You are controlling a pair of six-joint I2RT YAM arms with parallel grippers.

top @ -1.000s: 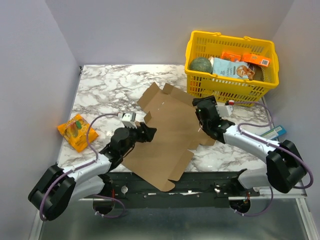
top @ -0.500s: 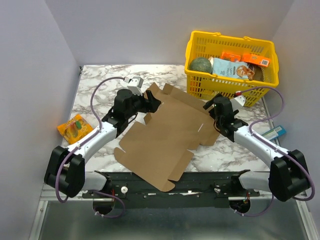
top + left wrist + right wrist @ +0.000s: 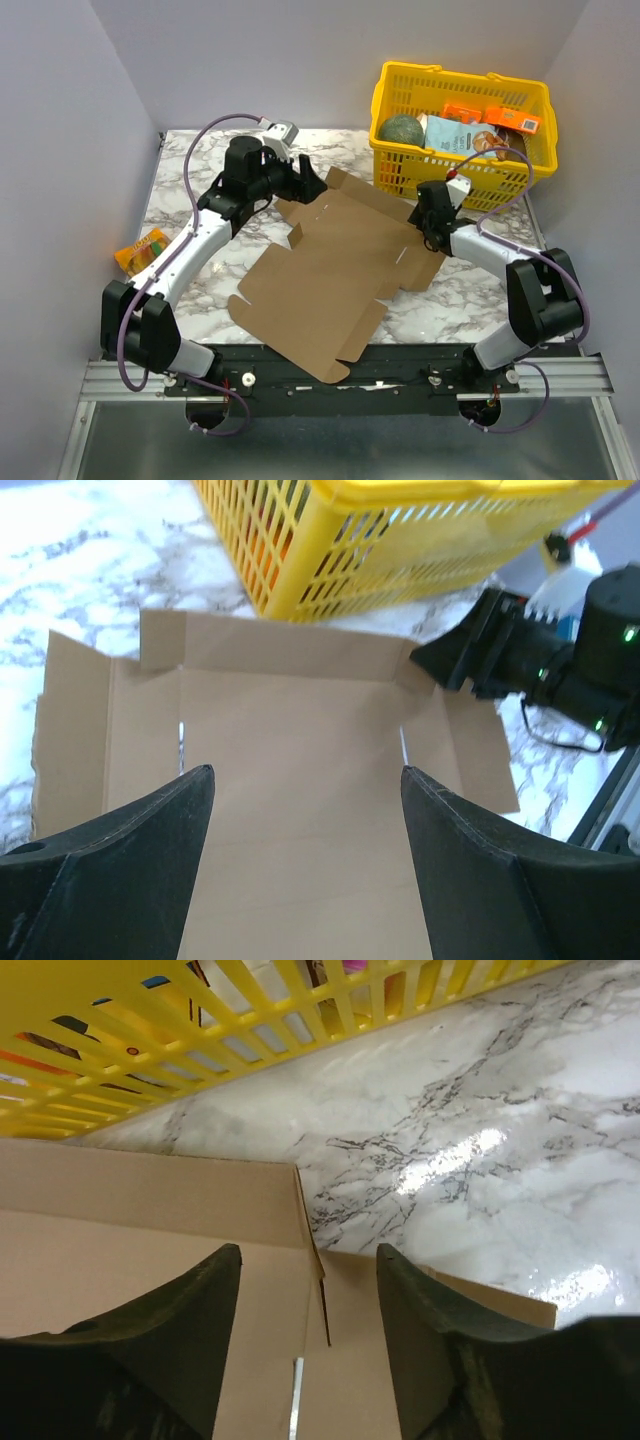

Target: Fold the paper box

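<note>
We see the marble tabletop [image 3: 190,180] with the box [image 3: 330,270] lying at its middle, a mostly flat, unfolded cardboard sheet. Its far right corner almost reaches the yellow basket [image 3: 450,178], which stands at the far right.

We judge the task barely begun. A small tab on the sheet's left side stands up, but nearly every fold is left to do.

The left end effector [image 3: 303,184] hovers at the sheet's far left corner. Its fingers are spread wide and have hold of nothing, as the left wrist view shows. The right end effector [image 3: 424,220] sits low at the far right corner, just beside the basket. Its fingers are apart and straddle the slit beside the end flap, and we see no grip on the cardboard. An orange packet [image 3: 140,250] lies at the left edge, partly hidden by the left arm.

A second ago the left end effector was at the sheet's near left edge, and it has swung out to the far corner. The right one was over the sheet's right part and has moved toward the basket. The sheet itself seems not to have moved.
</note>
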